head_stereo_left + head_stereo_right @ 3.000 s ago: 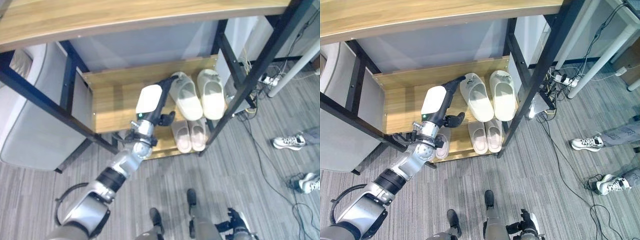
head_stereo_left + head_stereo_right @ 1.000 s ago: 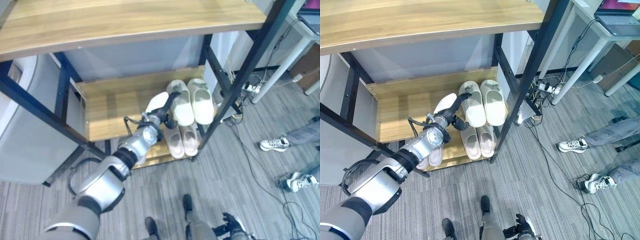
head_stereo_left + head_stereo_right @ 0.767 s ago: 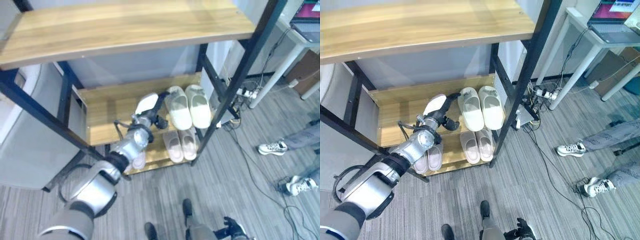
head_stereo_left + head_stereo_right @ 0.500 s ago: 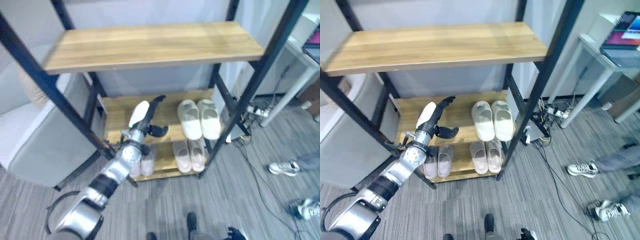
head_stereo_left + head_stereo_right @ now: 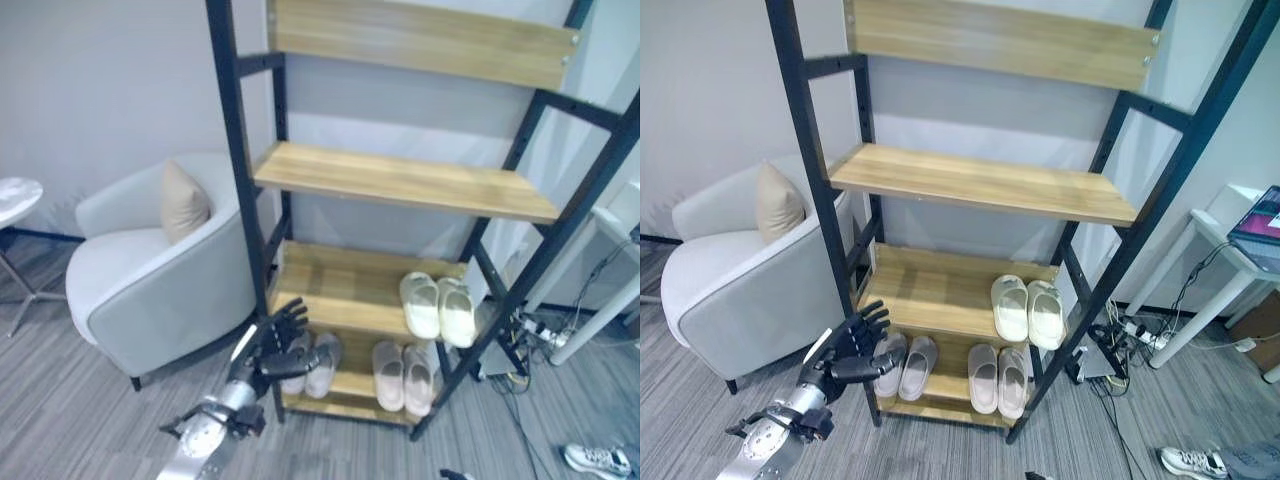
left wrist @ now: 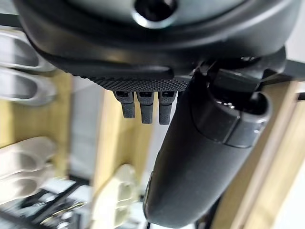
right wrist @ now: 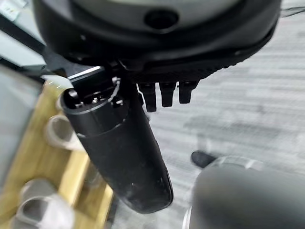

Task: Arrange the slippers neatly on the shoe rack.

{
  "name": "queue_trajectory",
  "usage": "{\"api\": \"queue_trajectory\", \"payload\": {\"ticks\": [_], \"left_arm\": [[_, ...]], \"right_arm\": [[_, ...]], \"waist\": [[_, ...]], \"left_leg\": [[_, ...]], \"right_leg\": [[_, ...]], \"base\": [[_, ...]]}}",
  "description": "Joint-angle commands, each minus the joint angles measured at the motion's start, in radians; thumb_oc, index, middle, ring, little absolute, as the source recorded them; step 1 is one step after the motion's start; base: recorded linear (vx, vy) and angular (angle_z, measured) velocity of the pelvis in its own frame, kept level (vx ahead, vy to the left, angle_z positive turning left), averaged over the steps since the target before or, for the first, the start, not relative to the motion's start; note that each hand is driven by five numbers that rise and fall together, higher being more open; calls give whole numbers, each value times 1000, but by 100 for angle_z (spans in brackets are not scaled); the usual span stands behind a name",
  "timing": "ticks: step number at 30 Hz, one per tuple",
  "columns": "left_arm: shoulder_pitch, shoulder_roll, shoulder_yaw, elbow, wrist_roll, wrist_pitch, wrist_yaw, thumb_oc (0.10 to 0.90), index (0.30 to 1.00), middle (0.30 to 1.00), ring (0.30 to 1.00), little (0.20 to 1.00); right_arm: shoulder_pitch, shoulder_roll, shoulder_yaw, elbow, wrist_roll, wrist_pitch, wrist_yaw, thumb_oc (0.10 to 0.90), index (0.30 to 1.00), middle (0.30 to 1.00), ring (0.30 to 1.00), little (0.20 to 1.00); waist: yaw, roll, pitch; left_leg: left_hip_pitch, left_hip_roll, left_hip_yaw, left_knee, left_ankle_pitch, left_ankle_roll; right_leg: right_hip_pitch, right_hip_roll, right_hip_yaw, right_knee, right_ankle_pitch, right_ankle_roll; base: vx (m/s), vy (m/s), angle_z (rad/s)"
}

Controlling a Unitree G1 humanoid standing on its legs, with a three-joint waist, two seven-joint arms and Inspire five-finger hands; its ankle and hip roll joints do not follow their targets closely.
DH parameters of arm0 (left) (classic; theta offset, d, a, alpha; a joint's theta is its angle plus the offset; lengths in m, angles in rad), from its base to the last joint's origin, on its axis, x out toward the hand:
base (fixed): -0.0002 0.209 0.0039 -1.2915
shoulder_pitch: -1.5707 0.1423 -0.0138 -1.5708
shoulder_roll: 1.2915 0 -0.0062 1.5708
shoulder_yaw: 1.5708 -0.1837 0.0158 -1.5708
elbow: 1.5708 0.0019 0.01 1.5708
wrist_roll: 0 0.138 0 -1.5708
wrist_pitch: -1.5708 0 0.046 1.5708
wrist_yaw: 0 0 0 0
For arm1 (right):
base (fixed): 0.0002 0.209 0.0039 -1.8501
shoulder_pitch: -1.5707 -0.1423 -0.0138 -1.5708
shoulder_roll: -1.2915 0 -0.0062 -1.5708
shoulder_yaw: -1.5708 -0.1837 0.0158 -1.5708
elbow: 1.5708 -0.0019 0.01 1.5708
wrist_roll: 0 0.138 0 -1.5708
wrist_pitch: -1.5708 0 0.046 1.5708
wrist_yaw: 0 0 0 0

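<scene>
slippers: cream pair (image 5: 1028, 310) on middle shelf, two pinkish pairs (image 5: 998, 379) on bottom shelf of shoe rack (image 5: 980, 185), all paired toe-in
left hand (image 5: 852, 347): fingers spread, empty, beside rack's front post
right hand (image 7: 124, 143): relaxed, holding nothing
handling: likely light, soft foam; pinch by the strap or heel

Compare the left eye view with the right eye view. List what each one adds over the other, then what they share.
The left eye view adds a round white side table at its far left edge. The right eye view adds a laptop on the white desk at its right edge. Shared: the shoe rack, cream slippers on its lower shelf, two pale pairs on the bottom shelf, a grey armchair with a cushion, and the left hand, fingers spread, by the rack's front left post.
</scene>
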Motion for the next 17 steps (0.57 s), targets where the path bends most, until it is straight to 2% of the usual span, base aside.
{"api": "queue_trajectory", "payload": {"ticks": [1,2,3,4,5,9,10,12,15,17], "left_arm": [[-48,-104,135,247,22,-63,49,800,900,900,900,900],[-49,-105,135,249,22,-64,49,800,900,900,900,900],[-53,-139,182,370,21,-59,83,800,900,900,900,900],[-70,-157,239,542,119,-67,154,800,900,900,900,900],[-72,-157,239,544,120,-69,154,800,900,900,900,900],[-107,-153,303,870,300,-70,227,800,900,900,900,900],[-108,-153,303,872,300,-71,227,800,900,900,900,900],[-155,-129,370,1110,370,-51,290,800,900,900,900,900],[-165,-108,374,1168,433,-35,318,800,900,900,900,900],[-160,-111,394,1210,419,-22,302,800,900,900,900,900]], "right_arm": [[-44,-49,-35,12,47,-39,-12,800,900,900,900,900],[-45,-49,-35,12,47,-39,-12,800,900,900,900,900],[-37,-53,-40,10,52,-42,-8,800,900,900,900,900],[-9,-64,-57,1,66,-47,-5,800,900,900,900,900],[-9,-64,-57,1,67,-47,-5,800,900,900,900,900],[15,-85,-83,3,83,-66,-10,800,900,900,900,900],[15,-85,-83,3,83,-66,-10,800,900,900,900,900],[-3,-104,-102,39,120,-73,-14,800,900,900,900,900],[-12,-108,-107,38,135,-82,-14,800,900,900,900,900],[-15,-106,-108,38,155,-83,-12,800,900,900,900,900]], "waist": [[6,51,10],[6,51,10],[5,50,13],[2,45,15],[2,46,16],[-11,47,23],[-11,47,24],[-14,51,22],[-15,51,21],[-16,53,19]], "left_leg": [[-24,25,-134,-2,-40,-15],[-24,25,-134,-2,-40,-15],[-23,24,-137,-2,-38,-14],[-22,23,-141,-1,-37,-13],[-21,23,-141,-1,-37,-13],[-17,22,-141,5,-39,-11],[-16,22,-141,5,-39,-11],[-8,20,-136,9,-46,-12],[-5,21,-134,8,-47,-13],[-2,23,-130,5,-46,-14]], "right_leg": [[62,60,-30,66,-178,21],[63,60,-31,66,-178,21],[66,61,-29,66,-179,19],[69,61,-28,66,-179,16],[70,61,-28,66,-180,16],[69,59,-20,63,-176,14],[70,59,-20,63,-176,14],[74,59,-10,58,-175,13],[74,59,-8,54,-174,13],[72,60,-6,51,-173,13]], "base": [[-19,15,-7],[-19,6,-10],[-13,1,-9],[-13,1,-6],[0,0,0],[-10,13,11],[0,0,0],[13,31,-7],[7,3,-8],[0,0,0]]}}
